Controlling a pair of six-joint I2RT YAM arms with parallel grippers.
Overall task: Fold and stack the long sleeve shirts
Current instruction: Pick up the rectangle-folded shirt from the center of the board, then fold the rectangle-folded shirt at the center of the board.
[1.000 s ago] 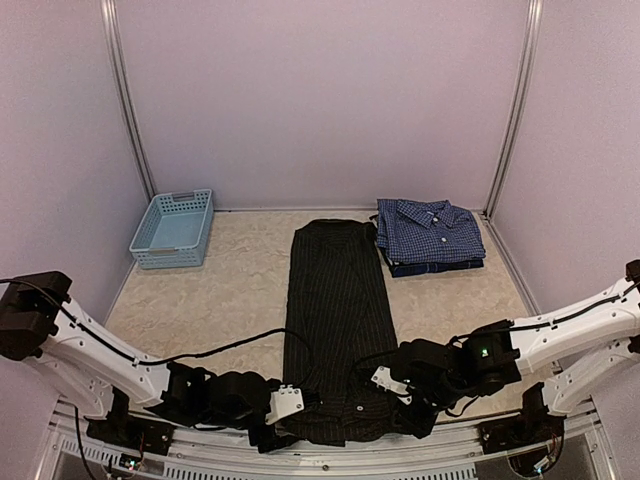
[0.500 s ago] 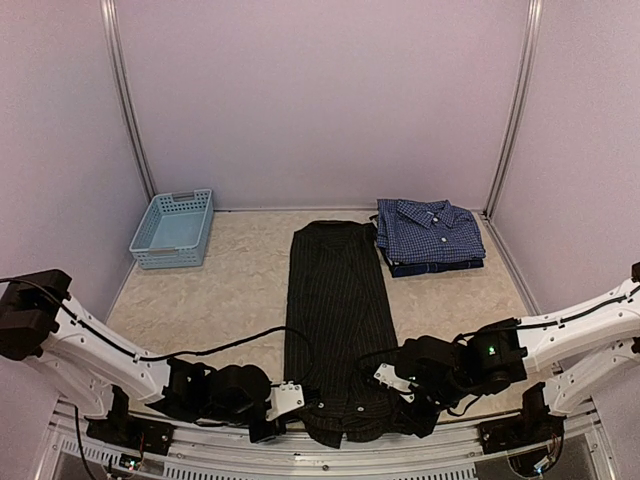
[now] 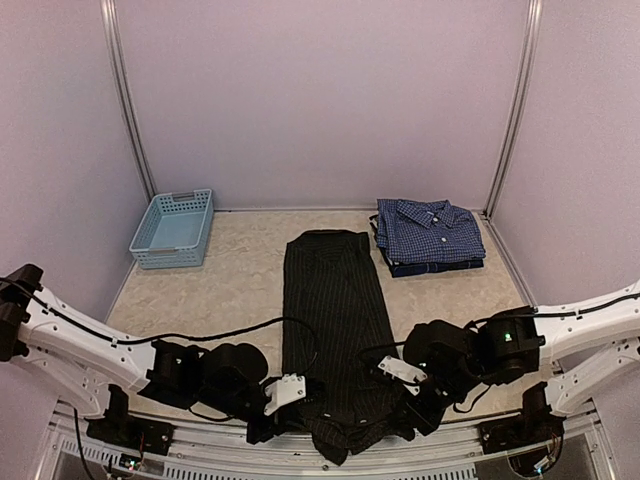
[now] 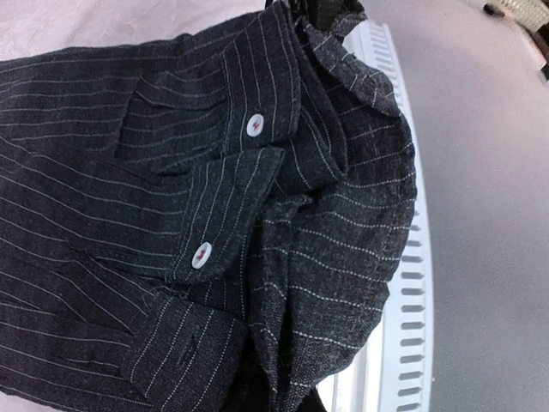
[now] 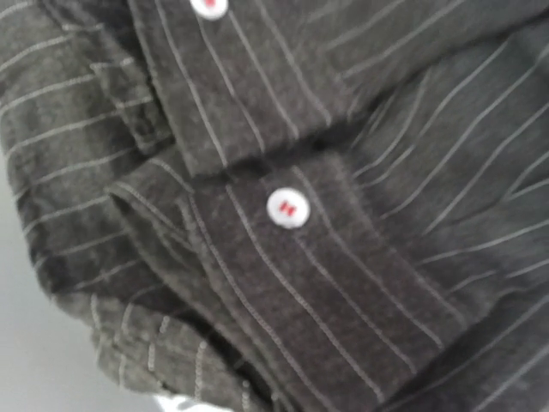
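From above you see the black pinstriped shirt (image 3: 335,310) lying in a long strip down the middle of the bench (image 3: 240,290). Its far end is just beside the folded blue check shirt (image 3: 430,232) at the back right, and its near end is bunched at the front edge. Your left pincer (image 3: 298,408) and right pincer (image 3: 405,405) sit at the two near corners of that bunch, both closed on the black cloth.

Only the left wrist camera shows its own fingers, at the bottom edge of its frame. The left wrist view gives you what the overhead cannot: two cuffs, each with a white button (image 4: 255,125), and the shirt's edge draped over the slotted metal rail (image 4: 403,283) at the front of the bench. The right wrist view, slightly blurred, shows a cuff and a white button (image 5: 286,209) sewn with red thread.

The bench top is a pale, mottled stone pattern. A light blue plastic basket (image 3: 172,228) stands at the back left, well apart from both shirts. Plain lilac walls (image 3: 320,100) with metal uprights close in three sides.
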